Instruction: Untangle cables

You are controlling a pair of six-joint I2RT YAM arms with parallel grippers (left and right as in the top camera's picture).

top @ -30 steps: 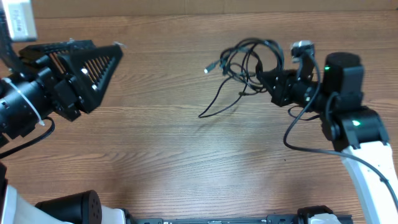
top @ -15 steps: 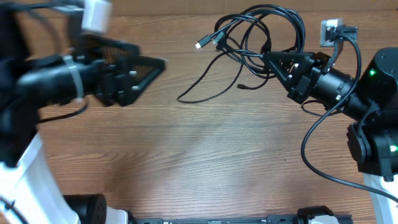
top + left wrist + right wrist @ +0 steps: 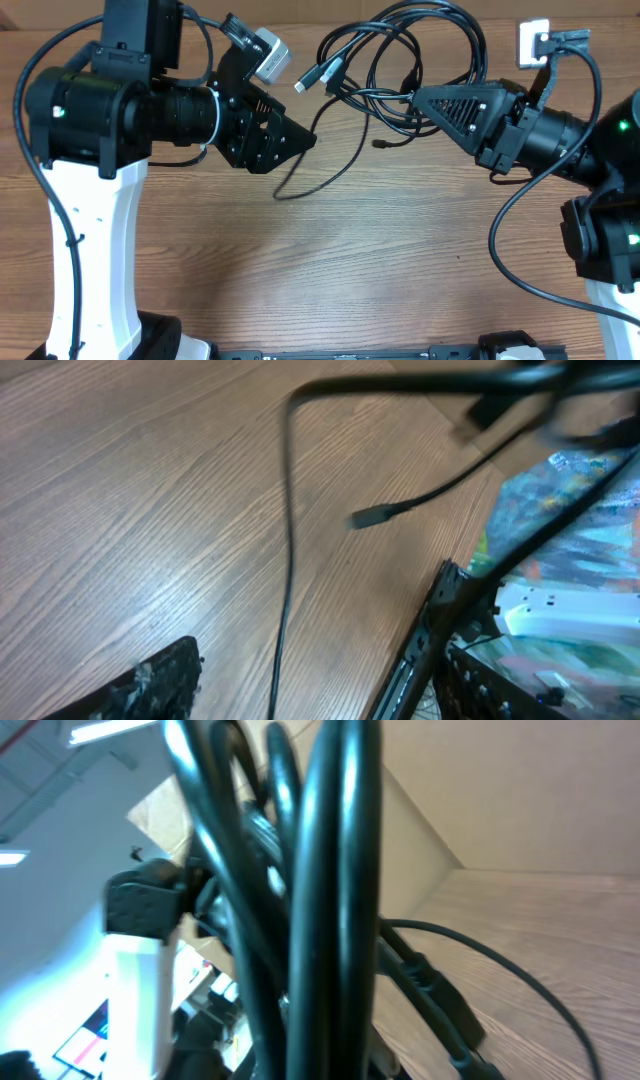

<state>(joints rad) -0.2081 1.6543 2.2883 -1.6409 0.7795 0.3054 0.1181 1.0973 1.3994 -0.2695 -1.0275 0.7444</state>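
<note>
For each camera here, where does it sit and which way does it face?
Overhead: above the table, looking straight down; shows both arms, left gripper, right gripper, cables.
Left wrist: on the left arm, angled down at the table and one strand; own fingers at the edges.
Right wrist: facing sideways, pressed close to the cables; no finger clearly seen.
Shared: all see the cables.
</note>
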